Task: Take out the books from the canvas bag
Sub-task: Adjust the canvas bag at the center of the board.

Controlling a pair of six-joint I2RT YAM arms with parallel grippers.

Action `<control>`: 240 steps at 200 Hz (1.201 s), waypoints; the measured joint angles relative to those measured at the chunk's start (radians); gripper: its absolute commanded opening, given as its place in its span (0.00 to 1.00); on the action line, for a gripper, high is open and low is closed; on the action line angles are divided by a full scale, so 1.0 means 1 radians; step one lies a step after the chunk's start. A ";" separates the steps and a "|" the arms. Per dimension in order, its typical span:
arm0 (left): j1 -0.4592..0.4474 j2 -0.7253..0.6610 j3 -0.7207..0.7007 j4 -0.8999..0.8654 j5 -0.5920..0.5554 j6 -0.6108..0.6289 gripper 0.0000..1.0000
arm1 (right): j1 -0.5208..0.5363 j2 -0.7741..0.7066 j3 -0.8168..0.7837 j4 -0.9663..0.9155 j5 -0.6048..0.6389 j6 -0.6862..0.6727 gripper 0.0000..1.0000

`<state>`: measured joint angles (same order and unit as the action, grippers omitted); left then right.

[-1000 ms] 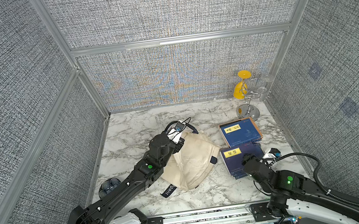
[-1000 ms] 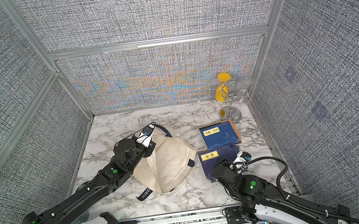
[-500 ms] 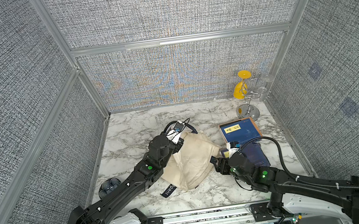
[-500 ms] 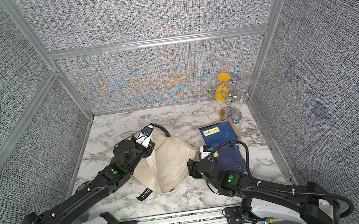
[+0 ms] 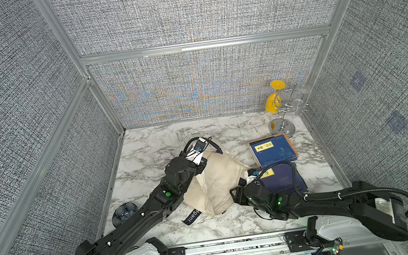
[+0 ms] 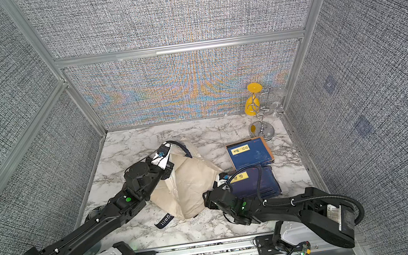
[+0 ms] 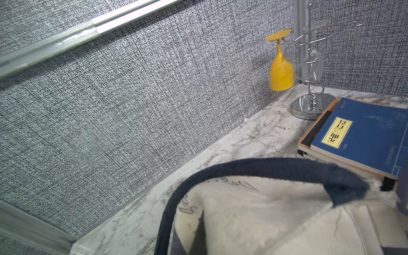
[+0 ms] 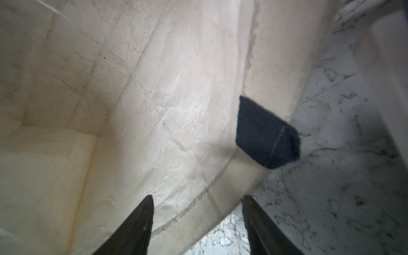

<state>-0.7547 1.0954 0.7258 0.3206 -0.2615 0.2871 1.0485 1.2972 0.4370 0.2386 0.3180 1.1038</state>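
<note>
In both top views the cream canvas bag (image 5: 220, 182) (image 6: 189, 186) with navy handles lies crumpled in the middle of the white marble table (image 5: 152, 151), its navy strap (image 5: 192, 216) trailing toward the robot. The left gripper (image 5: 202, 163) sits at the bag's far rim and is closed on it, though its fingertips are hidden under the wrist. The right gripper (image 5: 234, 196) is at the bag's near right edge. Two thin navy books with yellow labels lie out of the bag to its right, the tan-edged far book (image 5: 274, 149) and the near book (image 5: 282, 180), which touches the bag.

The left wrist view alone shows the far book (image 7: 364, 134) resting on a second, tan-edged volume, with the bag's navy handle (image 7: 265, 165) arching in front and a yellow upturned goblet (image 7: 281, 72) on a chrome rack (image 7: 309, 106).

The right wrist view alone shows the bag's cream interior (image 8: 154, 99) and the right gripper (image 8: 197, 198), its dark fingers (image 8: 141, 220) spread wide and gripping nothing at the bag's hem.
</note>
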 measured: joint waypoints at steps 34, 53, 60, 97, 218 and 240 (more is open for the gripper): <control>0.000 -0.017 -0.009 0.012 0.000 0.000 0.00 | 0.003 0.074 -0.001 0.027 -0.001 0.047 0.66; 0.000 -0.027 -0.016 0.024 0.000 -0.001 0.00 | 0.013 0.106 -0.001 0.048 0.003 0.065 0.66; 0.000 -0.029 -0.019 0.029 0.000 -0.002 0.00 | 0.015 0.117 -0.001 0.064 0.008 0.066 0.66; 0.000 -0.032 -0.027 0.047 0.008 -0.011 0.00 | 0.019 0.208 0.002 0.206 0.033 0.055 0.63; 0.000 -0.075 -0.076 0.127 0.072 -0.018 0.00 | 0.019 0.474 -0.061 0.743 0.075 -0.081 0.27; 0.000 -0.075 -0.079 0.141 0.078 -0.018 0.00 | 0.019 0.519 -0.067 0.845 0.075 -0.098 0.26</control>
<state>-0.7547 1.0206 0.6468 0.4618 -0.1837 0.2691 1.0672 1.8160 0.3702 1.0836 0.3931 1.0061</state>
